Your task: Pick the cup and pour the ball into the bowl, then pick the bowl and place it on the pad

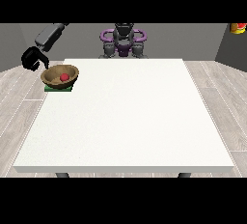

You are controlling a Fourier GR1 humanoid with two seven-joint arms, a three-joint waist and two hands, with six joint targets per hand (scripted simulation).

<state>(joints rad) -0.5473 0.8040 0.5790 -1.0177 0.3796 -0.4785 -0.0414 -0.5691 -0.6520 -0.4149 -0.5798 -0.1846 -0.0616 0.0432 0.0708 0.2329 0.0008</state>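
Bowl (60,77) holding red ball (64,77), resting on green pad (58,88)

You see the brown wooden bowl (60,77) sitting upright on the green pad (58,88) at the counter's far corner on the view's left, with the red ball (63,77) resting inside it.

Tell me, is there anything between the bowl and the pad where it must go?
Nothing visible. The brown bowl, with the red ball inside, already sits on the green pad at the table's corner. The hand at the view's left hangs beside it.
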